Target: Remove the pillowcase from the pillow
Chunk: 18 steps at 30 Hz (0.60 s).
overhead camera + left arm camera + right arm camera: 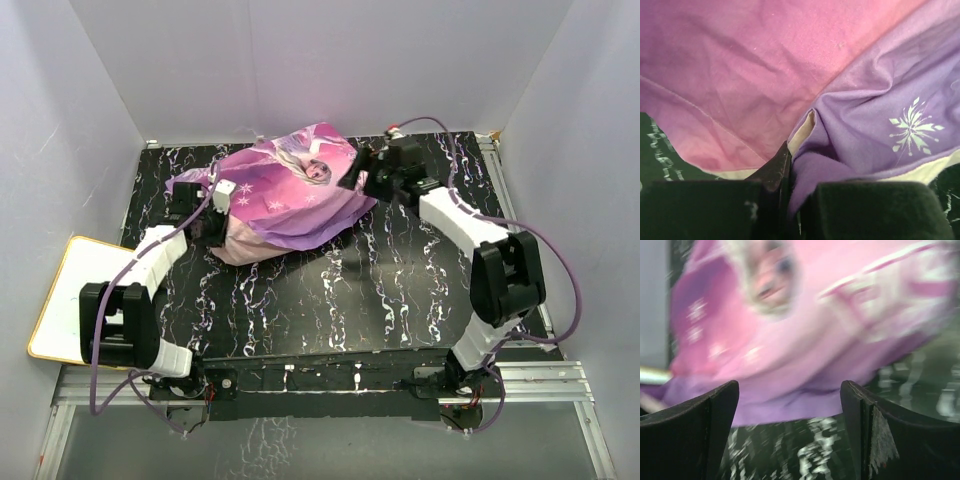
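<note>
Now my left tool pinches the pillowcase at its 9 o'clock end, toward 12 on the table. My right tool gapes wide at 3 o'clock. Stripping has barely begun, I judge; next, the right should pin the hidden pillow while the left pulls.

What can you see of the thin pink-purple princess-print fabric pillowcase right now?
The thin pink-purple pillowcase, printed with a blonde princess and white stars, lies crumpled and bulging on the black marbled table, toward its far side. The cloth looks soft and creased, with stitched seams. The left gripper is shut on a purple fold at its left end, beside a cream sliver. The open right gripper faces its right end; contact is unclear.
</note>
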{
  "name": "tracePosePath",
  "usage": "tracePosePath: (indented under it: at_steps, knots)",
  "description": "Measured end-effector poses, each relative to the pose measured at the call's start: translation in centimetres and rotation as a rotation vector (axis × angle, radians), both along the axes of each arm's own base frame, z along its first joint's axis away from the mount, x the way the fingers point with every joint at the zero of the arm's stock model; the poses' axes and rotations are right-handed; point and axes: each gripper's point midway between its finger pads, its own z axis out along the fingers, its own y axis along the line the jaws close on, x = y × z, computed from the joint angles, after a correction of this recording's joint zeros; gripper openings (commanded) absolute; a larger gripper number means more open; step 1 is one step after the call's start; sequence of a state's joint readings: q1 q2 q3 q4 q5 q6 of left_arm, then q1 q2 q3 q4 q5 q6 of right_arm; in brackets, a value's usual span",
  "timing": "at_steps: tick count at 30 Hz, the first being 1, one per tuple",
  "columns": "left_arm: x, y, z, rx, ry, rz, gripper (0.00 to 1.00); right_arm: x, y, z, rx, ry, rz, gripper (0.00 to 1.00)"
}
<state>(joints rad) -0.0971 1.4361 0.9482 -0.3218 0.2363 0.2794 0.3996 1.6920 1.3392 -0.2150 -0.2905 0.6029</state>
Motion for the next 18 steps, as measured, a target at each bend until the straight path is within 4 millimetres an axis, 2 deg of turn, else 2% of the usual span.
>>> tracePosePath:
  at_steps: [2,4,7,10,14,18]
  knots:
    - [0.4,1.1,0.6,0.023,-0.026,0.014,0.0,2.6,-4.3,-2.6,-0.049,0.037,-0.122,0.86]
    - [0.3,1.3,1.1,0.035,-0.041,0.004,0.0,4.6,-7.4,-5.9,-0.104,0.076,-0.2,0.86]
    - [0.0,1.5,2.3,0.052,-0.072,-0.003,0.0,5.5,-9.8,-11.8,-0.191,0.164,-0.24,0.86]
    - [0.1,2.1,3.0,0.085,-0.095,0.012,0.0,5.3,-10.5,-15.7,-0.254,0.211,-0.229,0.87]
    - [1.4,4.2,4.4,0.144,-0.143,0.061,0.0,6.2,-10.4,-15.1,-0.272,0.143,-0.2,0.86]
    - [4.1,7.9,7.5,0.18,-0.236,0.154,0.0,6.2,-9.2,-14.9,-0.25,0.104,-0.131,0.84]
